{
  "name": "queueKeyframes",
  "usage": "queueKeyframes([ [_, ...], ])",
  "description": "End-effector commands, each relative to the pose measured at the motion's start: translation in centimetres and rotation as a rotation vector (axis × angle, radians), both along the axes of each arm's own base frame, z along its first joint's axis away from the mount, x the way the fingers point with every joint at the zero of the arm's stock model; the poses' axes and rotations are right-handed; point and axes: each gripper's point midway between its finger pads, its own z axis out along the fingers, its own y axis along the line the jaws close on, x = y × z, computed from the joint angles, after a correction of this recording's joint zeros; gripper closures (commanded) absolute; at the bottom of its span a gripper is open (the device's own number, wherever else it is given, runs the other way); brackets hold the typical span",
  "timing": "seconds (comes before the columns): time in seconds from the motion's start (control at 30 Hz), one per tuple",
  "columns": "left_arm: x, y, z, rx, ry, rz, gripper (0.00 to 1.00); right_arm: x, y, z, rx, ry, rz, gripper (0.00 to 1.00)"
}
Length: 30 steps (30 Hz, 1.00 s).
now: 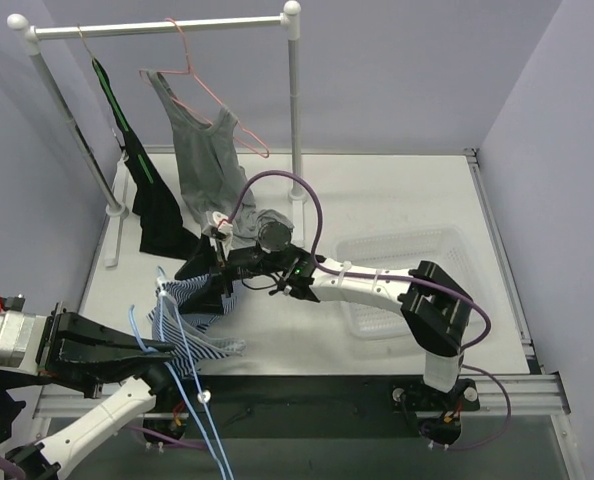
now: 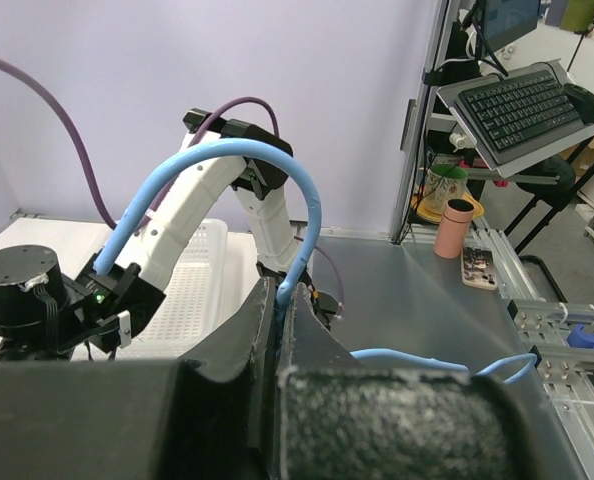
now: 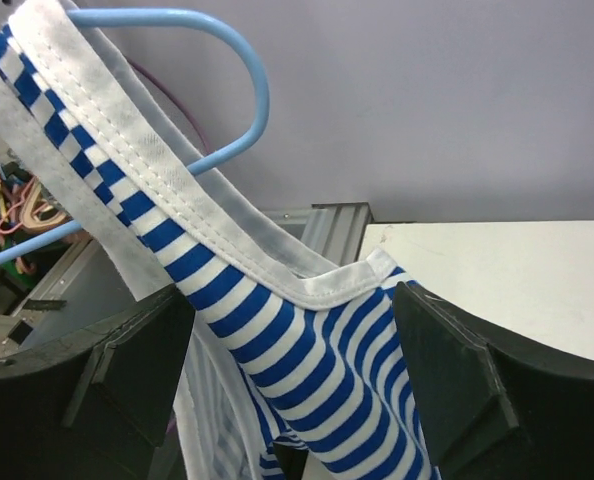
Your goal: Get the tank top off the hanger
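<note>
Tank top (image 1: 192, 312): blue/white striped, bunched low at front-left, btwn the 2 grippers; white-trimmed strap lies over blue hanger (image 3: 232, 45).
L gripper (image 2: 277, 300): clamped tight on hanger wire; hook arches up out of the fingers.
R gripper (image 3: 292, 400): jaws wide, one each side of striped fabric; can't tell if pads touch it.
Rack (image 1: 157, 25): back-left; grey top (image 1: 205, 150) on pink hanger (image 1: 212, 95), black garment (image 1: 152, 200) just beside.
Basket (image 1: 402, 237): white, right side of table.
</note>
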Motion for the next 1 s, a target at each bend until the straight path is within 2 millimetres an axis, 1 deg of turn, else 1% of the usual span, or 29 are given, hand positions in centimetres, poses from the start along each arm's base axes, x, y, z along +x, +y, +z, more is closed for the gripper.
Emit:
queueKeyframes([
  [0.0,-1.0,1.0,1.8,-0.067,-0.072,0.011,1.00,-1.9,0.3,2.6,0.093,-0.063,0.088,0.28],
  [0.03,-1.0,1.0,1.8,-0.068,-0.073,0.011,1.00,-1.7,0.4,2.3,0.083,-0.052,0.075,0.40],
  [0.07,-0.9,1.0,1.8,-0.068,-0.071,0.012,1.00,-0.9,0.5,2.1,0.080,-0.042,0.035,0.60],
  [0.13,-0.8,0.8,1.8,-0.071,-0.067,0.008,1.00,-0.1,0.2,1.4,0.070,-0.030,-0.009,0.76],
  [0.17,-0.8,0.8,1.7,-0.071,-0.063,0.004,1.00,1.3,0.1,1.4,0.069,-0.018,-0.068,0.92],
  [0.2,-0.7,0.7,1.6,-0.074,-0.059,0.002,1.00,2.0,-0.2,1.7,0.068,-0.011,-0.102,1.00],
  [0.23,-0.9,0.7,1.9,-0.094,-0.057,-0.007,1.00,2.9,-0.6,1.2,0.049,0.007,-0.138,1.00],
  [0.27,-0.6,0.4,1.5,-0.089,-0.040,-0.015,1.00,4.0,-0.9,0.7,0.014,0.032,-0.189,1.00],
  [0.3,-0.7,0.3,1.6,-0.095,-0.043,-0.023,1.00,6.4,-1.7,1.1,0.004,0.053,-0.293,1.00],
  [0.33,-0.7,0.2,1.4,-0.093,-0.032,-0.030,1.00,7.8,-2.2,1.0,-0.017,0.072,-0.355,1.00],
  [0.37,-0.7,0.1,1.3,-0.091,-0.029,-0.031,1.00,8.7,-3.0,0.4,-0.079,0.103,-0.410,1.00],
  [0.4,-0.7,0.1,1.4,-0.091,-0.027,-0.033,1.00,10.9,-4.0,0.2,-0.106,0.116,-0.509,1.00],
  [0.43,-0.9,0.2,1.4,-0.096,-0.025,-0.040,1.00,12.0,-4.6,0.6,-0.128,0.119,-0.552,1.00],
  [0.47,-1.0,0.3,1.5,-0.100,-0.027,-0.038,1.00,12.4,-5.6,-0.3,-0.199,0.141,-0.587,1.00],
  [0.5,-0.9,0.3,1.4,-0.099,-0.023,-0.037,1.00,13.9,-6.7,-0.3,-0.222,0.155,-0.650,1.00],
  [0.6,-0.8,0.5,1.1,-0.095,-0.012,-0.020,1.00,14.8,-9.0,0.5,-0.284,0.185,-0.729,1.00],
  [0.63,-0.8,0.6,0.9,-0.094,-0.018,-0.010,1.00,15.6,-10.0,0.8,-0.297,0.183,-0.786,1.00],
  [0.67,-0.7,0.7,0.8,-0.093,-0.019,0.001,1.00,15.4,-11.1,1.4,-0.330,0.189,-0.809,1.00],
  [0.73,-0.1,1.0,0.6,-0.089,-0.016,0.045,1.00,15.5,-12.6,2.4,-0.344,0.190,-0.850,1.00],
  [0.77,0.2,1.1,0.4,-0.084,-0.013,0.066,1.00,15.0,-13.6,3.3,-0.352,0.190,-0.858,1.00],
  [0.8,1.0,1.2,-0.1,-0.067,0.012,0.111,1.00,14.7,-14.1,4.6,-0.337,0.181,-0.866,1.00],
  [0.83,1.3,1.3,-0.1,-0.058,0.000,0.137,1.00,14.5,-14.7,5.5,-0.332,0.174,-0.875,1.00],
  [0.87,1.7,1.4,-0.3,-0.049,0.003,0.158,1.00,14.1,-15.9,6.4,-0.343,0.168,-0.897,1.00],
  [0.9,2.3,1.6,-0.7,-0.036,0.020,0.195,1.00,13.9,-16.5,8.4,-0.311,0.156,-0.912,1.00],
  [0.93,2.7,1.7,-0.9,-0.028,0.012,0.216,1.00,13.8,-17.2,9.3,-0.303,0.153,-0.932,1.00],
  [0.97,3.3,1.9,-1.0,-0.027,0.019,0.255,1.00,13.6,-18.5,10.5,-0.299,0.148,-0.973,1.00],
])
